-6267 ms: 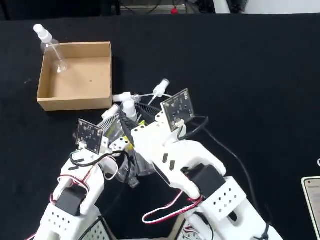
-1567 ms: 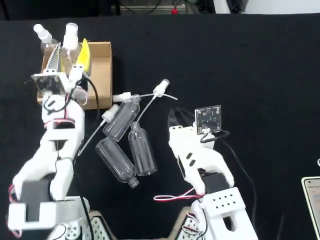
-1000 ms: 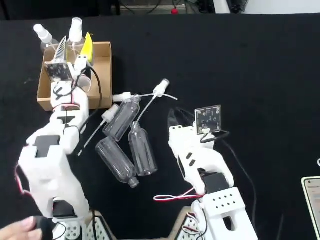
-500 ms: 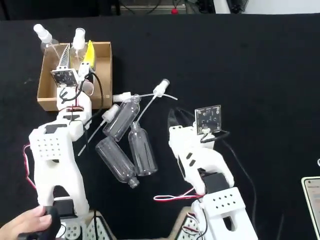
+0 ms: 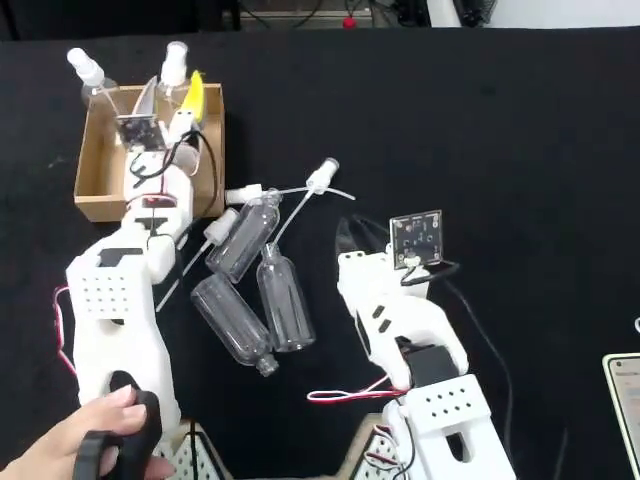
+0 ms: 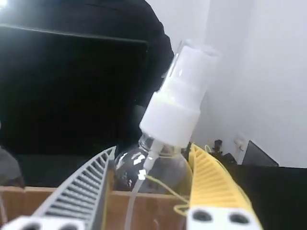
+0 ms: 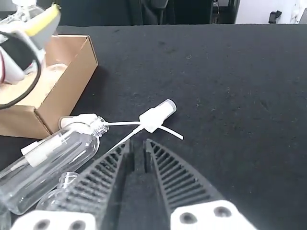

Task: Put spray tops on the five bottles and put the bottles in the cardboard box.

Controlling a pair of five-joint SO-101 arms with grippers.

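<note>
My left gripper (image 5: 173,84) is shut on a clear bottle with a white spray top (image 5: 176,58), held upright over the far side of the cardboard box (image 5: 105,185). In the left wrist view the bottle (image 6: 175,111) sits between the grey and yellow fingers of that gripper (image 6: 152,150). Another capped bottle (image 5: 86,70) leans at the box's far left corner. Three uncapped bottles (image 5: 283,296) lie between the arms, with loose spray tops (image 5: 322,177) beside them. My right gripper (image 5: 346,230) is shut and empty, just short of a spray top (image 7: 156,115).
A person's hand (image 5: 95,445) grips a handle at the near left edge. A white device (image 5: 625,385) lies at the right edge. The black table is bare to the right and at the back.
My left arm has carried the capped bottle farther back and to the left over the box. The hand at the near left has come further into view. The right arm has moved down and to the right.
</note>
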